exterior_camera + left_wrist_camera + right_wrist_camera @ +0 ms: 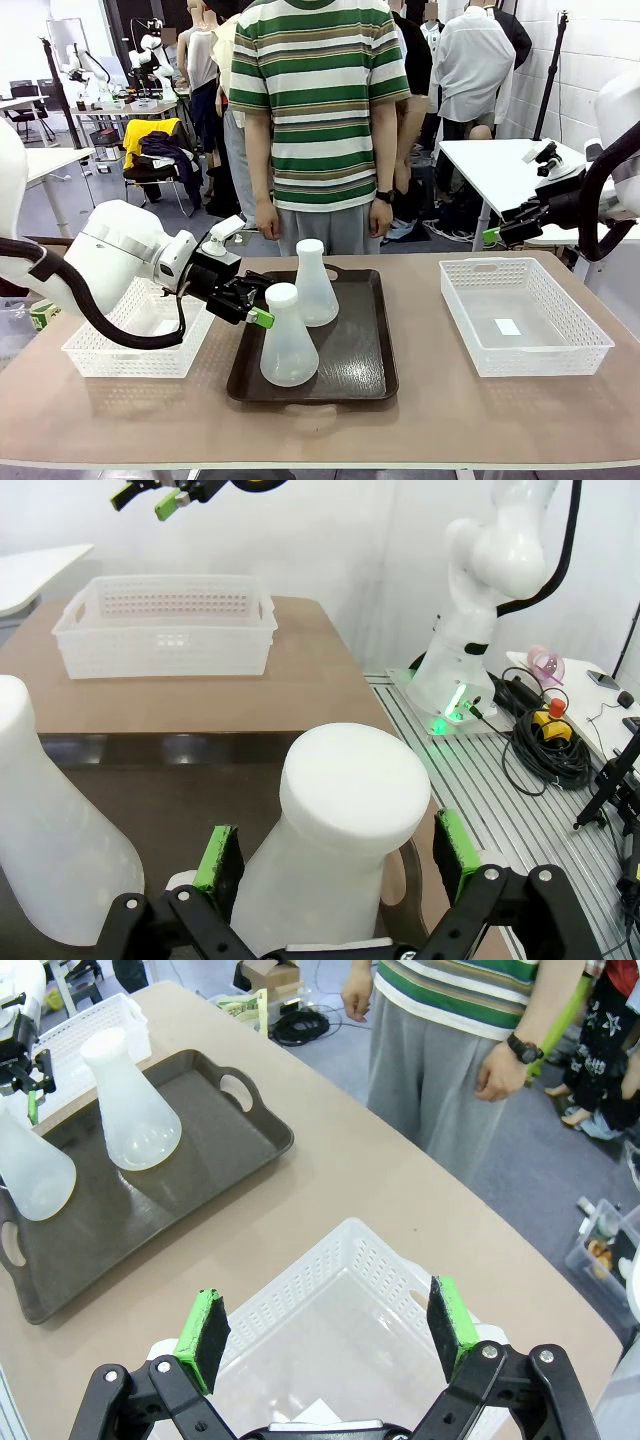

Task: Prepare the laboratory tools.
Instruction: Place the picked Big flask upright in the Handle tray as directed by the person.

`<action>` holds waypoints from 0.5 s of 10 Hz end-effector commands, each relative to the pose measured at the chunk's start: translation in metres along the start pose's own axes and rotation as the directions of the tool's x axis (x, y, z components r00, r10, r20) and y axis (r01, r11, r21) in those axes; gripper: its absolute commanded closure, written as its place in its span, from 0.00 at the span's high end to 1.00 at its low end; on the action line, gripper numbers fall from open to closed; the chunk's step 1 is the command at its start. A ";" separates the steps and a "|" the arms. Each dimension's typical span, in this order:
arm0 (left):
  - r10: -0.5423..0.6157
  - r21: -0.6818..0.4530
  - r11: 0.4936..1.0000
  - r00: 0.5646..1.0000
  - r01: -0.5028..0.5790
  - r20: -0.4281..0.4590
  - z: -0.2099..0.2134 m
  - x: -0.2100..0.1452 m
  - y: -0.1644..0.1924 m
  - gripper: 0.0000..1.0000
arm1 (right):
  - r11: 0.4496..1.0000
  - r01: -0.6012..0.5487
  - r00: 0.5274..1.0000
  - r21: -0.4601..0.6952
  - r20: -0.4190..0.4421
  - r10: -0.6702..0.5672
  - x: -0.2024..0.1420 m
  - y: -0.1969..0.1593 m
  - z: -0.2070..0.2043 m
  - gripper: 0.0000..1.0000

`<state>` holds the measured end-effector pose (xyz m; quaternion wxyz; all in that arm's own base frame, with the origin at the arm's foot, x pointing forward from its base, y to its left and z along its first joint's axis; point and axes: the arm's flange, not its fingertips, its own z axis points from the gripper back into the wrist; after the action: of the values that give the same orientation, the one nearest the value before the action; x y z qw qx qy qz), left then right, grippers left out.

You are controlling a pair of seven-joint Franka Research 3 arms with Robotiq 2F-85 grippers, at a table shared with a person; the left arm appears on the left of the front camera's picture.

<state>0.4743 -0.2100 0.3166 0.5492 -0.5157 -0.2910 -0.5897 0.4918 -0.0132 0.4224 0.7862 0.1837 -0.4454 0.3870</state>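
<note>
Both flasks stand upright on the dark brown tray (370, 370) in the middle of the surface (450, 420). None has been moved into a basket yet, so I think my job is only at its start.

My left claw (258, 305) is wide open, and its green pads (219, 860) sit on either side of the neck of the near flask (288, 340). In my left wrist view the neck fills the space between the fingers, but the pads do not look pressed on it. So I am around it, not gripping it. The far flask (313, 285) stands just behind it, close by, and nothing touches it.

My right claw (330, 1335) is wide open too and holds nothing. It hangs above the right white basket (525, 315), which looks empty apart from a small white label on its floor. The left white basket (140, 335) sits under my left arm, beside the tray.

A person (320, 110) stands at the far side with hands down, not touching anything.

What is left, I think: close on the near flask, lift it off the tray, then do the same with the far one.
</note>
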 end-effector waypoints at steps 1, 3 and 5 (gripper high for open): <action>-0.007 0.000 1.000 1.000 0.007 -0.001 0.000 0.000 0.000 1.00 | 1.000 -0.001 1.000 0.000 -0.001 0.001 0.000 0.001 -0.001 1.00; -0.007 0.000 1.000 1.000 0.007 -0.001 0.000 0.000 0.000 1.00 | 1.000 -0.001 1.000 0.000 -0.001 0.001 0.000 0.001 -0.001 1.00; -0.007 0.000 1.000 1.000 0.007 -0.001 0.000 0.000 0.000 1.00 | 1.000 -0.001 1.000 0.000 -0.001 0.001 0.000 0.001 -0.001 1.00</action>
<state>0.4743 -0.2100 0.3166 0.5492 -0.5157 -0.2910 -0.5897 0.4918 -0.0132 0.4224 0.7862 0.1837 -0.4454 0.3870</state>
